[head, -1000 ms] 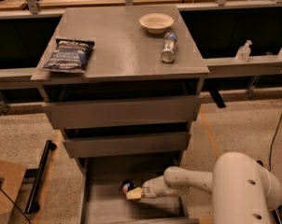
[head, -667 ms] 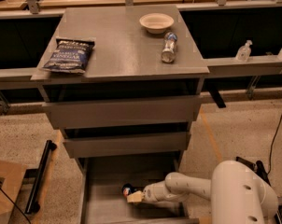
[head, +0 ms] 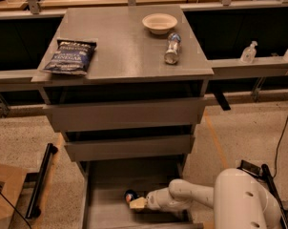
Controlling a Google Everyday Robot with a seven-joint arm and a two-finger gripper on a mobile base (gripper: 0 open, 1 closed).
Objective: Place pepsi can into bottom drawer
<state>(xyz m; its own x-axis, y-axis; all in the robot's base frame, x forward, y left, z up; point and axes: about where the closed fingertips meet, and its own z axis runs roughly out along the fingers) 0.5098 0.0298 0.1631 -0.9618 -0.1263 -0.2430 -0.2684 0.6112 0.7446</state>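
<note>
The bottom drawer (head: 103,204) of the grey cabinet is pulled open at the bottom of the camera view. The pepsi can (head: 130,195) shows as a small dark blue can with a red-white-blue logo, low inside the drawer near its middle. My gripper (head: 137,202) reaches into the drawer from the right on a white arm, its tip right against the can. The can's lower part is hidden behind the gripper.
On the cabinet top lie a dark blue chip bag (head: 70,56), a white bowl (head: 159,23) and a clear water bottle (head: 172,48). Two upper drawers (head: 125,116) are closed. A cardboard box (head: 5,194) and a black bar (head: 41,180) lie on the floor at left.
The arm has lowered and drawn slightly back toward the drawer's front, with the can moving down with the gripper.
</note>
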